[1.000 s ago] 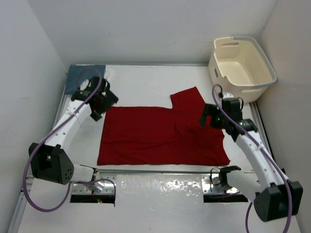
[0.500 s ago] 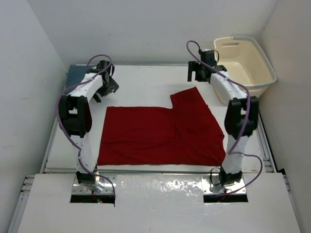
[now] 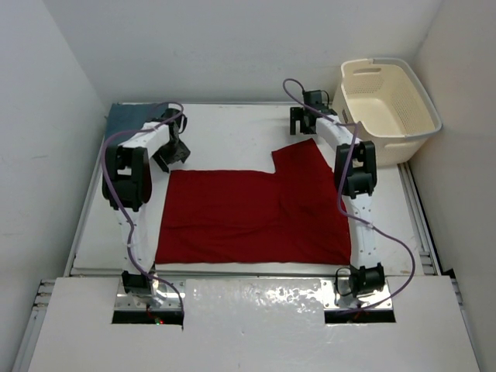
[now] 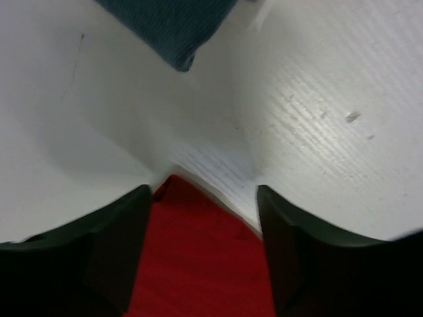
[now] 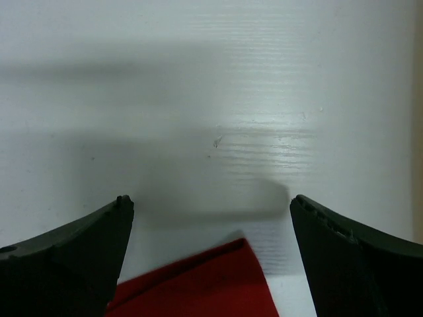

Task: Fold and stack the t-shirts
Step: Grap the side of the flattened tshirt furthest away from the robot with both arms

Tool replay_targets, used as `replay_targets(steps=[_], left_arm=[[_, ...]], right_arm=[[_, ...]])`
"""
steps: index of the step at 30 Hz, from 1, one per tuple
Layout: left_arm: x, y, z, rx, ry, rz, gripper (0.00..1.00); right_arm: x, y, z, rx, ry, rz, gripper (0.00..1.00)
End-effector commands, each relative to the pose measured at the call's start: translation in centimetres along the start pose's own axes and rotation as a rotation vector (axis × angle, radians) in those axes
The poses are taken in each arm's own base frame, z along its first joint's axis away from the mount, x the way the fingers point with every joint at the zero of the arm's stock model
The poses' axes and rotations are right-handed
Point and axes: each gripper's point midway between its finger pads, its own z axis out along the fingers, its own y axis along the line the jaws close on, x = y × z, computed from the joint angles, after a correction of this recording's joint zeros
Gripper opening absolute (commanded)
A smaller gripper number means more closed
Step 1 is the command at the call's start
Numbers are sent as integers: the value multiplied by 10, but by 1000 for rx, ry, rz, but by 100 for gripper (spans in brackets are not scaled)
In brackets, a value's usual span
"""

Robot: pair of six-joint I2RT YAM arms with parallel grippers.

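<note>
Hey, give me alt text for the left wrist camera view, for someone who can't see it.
A corner of the red t-shirt lies on the white table, between the two dark, parted fingers of the left gripper, which frame the bottom of the view. A corner of blue-grey cloth shows at the top edge.

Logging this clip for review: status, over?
Left jaws apart, straddling far-left corner of red shirt. Right jaws wide open by its far right corner, nothing held. Shirt lies flat. Nothing in the way.

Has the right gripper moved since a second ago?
Yes: the right gripper went farther back and left, from in front of the basket to level with it.
</note>
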Motion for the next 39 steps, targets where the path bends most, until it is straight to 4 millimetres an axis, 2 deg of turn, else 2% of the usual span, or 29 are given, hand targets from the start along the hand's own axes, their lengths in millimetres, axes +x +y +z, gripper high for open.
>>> replay_targets(steps=[1, 3, 5, 7, 9, 10, 15, 18, 19, 23, 25, 26, 28, 32, 36, 37, 39], left_arm=[[13, 4, 10, 2, 39, -22, 58], [19, 3, 12, 16, 57, -28, 51], [25, 7, 15, 6, 69, -34, 36], [30, 10, 16, -4, 81, -37, 22], [33, 13, 16, -8, 88, -40, 19], [36, 16, 16, -12, 86, -41, 13], [37, 12, 16, 8, 97, -39, 2], [36, 15, 13, 2, 90, -39, 0], [36, 16, 12, -1, 87, -39, 0], [30, 17, 5, 6, 67, -33, 0], [27, 18, 2, 3, 57, -30, 0], [25, 18, -1, 8, 51, -29, 0], [22, 19, -3, 9, 40, -27, 0], [15, 14, -14, 37, 18, -24, 0], [8, 17, -26, 29, -10, -16, 0], [8, 17, -32, 36, -20, -14, 0], [8, 18, -37, 35, -36, -11, 0]], right_arm=[[-11, 0, 0, 22, -37, 13, 99], [-4, -1, 5, 29, -32, 18, 99], [0, 0, 8, 28, -15, 22, 98], [11, 0, 7, 29, 27, 29, 92], [4, 1, -7, 26, 12, 40, 89], [29, 0, -19, 55, 40, 0, 83], [41, 0, -28, 93, 62, -12, 73], [50, -5, -30, 131, 83, 2, 59], [54, -5, -29, 131, 89, 4, 46], [45, -4, -22, 125, 58, 2, 31], [37, -3, -22, 117, 47, 2, 31], [36, -3, -21, 108, 46, 13, 26], [38, -2, -23, 89, 48, 29, 0], [23, 1, -35, 54, -20, 36, 0], [-12, -1, -64, 31, -144, 27, 0], [-17, -6, -81, 42, -169, 32, 0], [-27, -11, -100, 42, -226, 27, 0]])
